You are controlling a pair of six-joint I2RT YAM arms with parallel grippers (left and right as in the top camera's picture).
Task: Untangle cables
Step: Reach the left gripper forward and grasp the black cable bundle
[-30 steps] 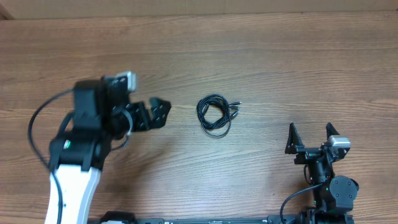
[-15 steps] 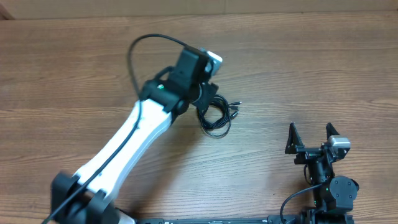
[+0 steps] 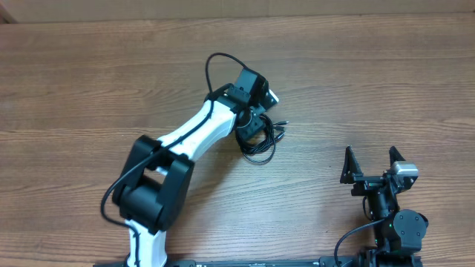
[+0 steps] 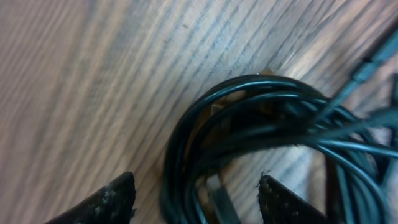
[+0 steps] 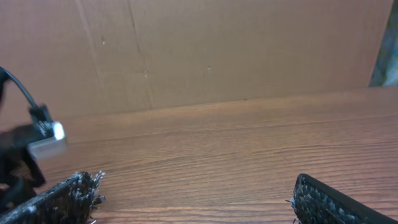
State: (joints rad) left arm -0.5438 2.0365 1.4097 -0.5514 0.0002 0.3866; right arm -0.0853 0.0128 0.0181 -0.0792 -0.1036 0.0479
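left hand (image 3: 253,129) over the cables (image 3: 262,153)

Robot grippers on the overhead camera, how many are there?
2. The black left gripper is mid-table, over the coiled bundle of thin black cables; the black right gripper sits open at the view's lower right.

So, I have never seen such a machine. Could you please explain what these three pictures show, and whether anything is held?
These are two robot arms at a wooden table. One picture looks down from above; the other two come from a camera on each wrist. The white left arm reaches to a tangled coil of thin black cables. Its left claw is open, with part of the coil between its fingers, so nothing is gripped. The right claw is open too, empty, near its arm's base.
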